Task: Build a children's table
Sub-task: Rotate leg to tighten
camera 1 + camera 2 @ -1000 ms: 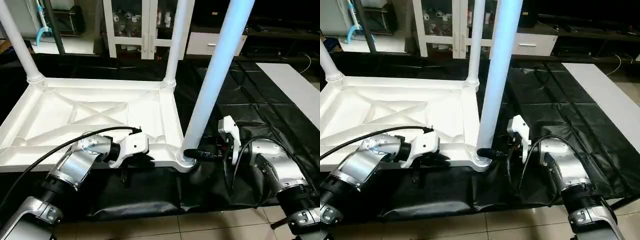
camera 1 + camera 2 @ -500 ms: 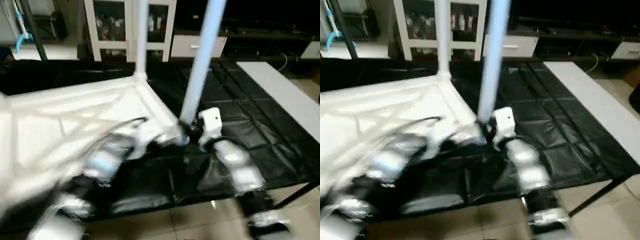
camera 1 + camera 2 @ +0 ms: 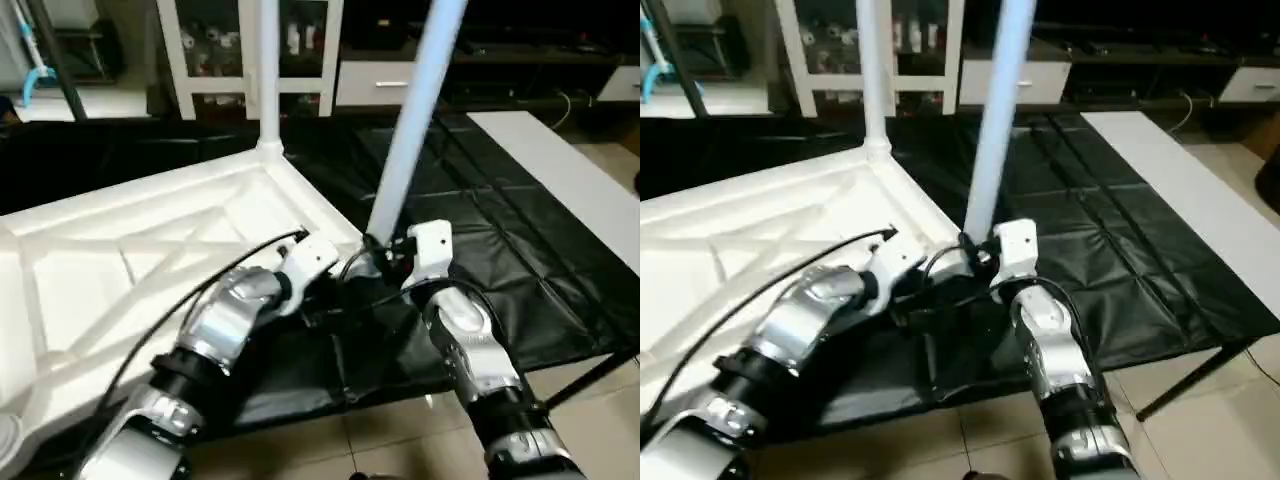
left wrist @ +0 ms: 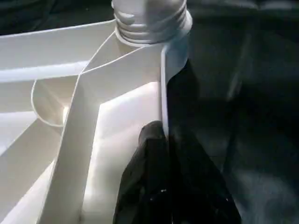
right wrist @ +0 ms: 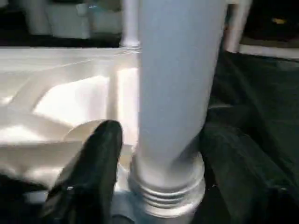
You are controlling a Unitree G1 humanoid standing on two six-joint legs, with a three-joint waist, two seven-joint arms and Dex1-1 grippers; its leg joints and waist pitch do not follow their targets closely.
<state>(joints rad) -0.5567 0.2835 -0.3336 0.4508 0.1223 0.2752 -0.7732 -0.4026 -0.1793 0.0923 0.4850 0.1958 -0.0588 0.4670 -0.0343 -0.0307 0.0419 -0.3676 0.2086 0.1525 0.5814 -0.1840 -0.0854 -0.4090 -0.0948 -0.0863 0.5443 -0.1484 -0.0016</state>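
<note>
The children's table lies upside down, its white ribbed top [image 3: 150,250] on the black mat. One white leg [image 3: 266,70] stands upright in the far corner socket. Another leg [image 3: 405,150] stands in the near right socket, its threaded end [image 5: 163,196] showing above the socket. My left gripper [image 4: 161,133] is shut on the top's rim wall just beside that socket. My right gripper [image 5: 161,133] is open around the base of the near leg, one black finger [image 5: 88,172] on each side with a little space to the leg.
A black mat [image 3: 500,240] covers the low work table, whose front edge drops to a tiled floor [image 3: 400,440]. A white board [image 3: 570,170] lies along the right. White cabinets [image 3: 200,50] stand behind.
The whole picture has swung and tilted, so the camera has moved. Both grippers remain at the near right corner: the left on the rim, the right at the leg's base.
</note>
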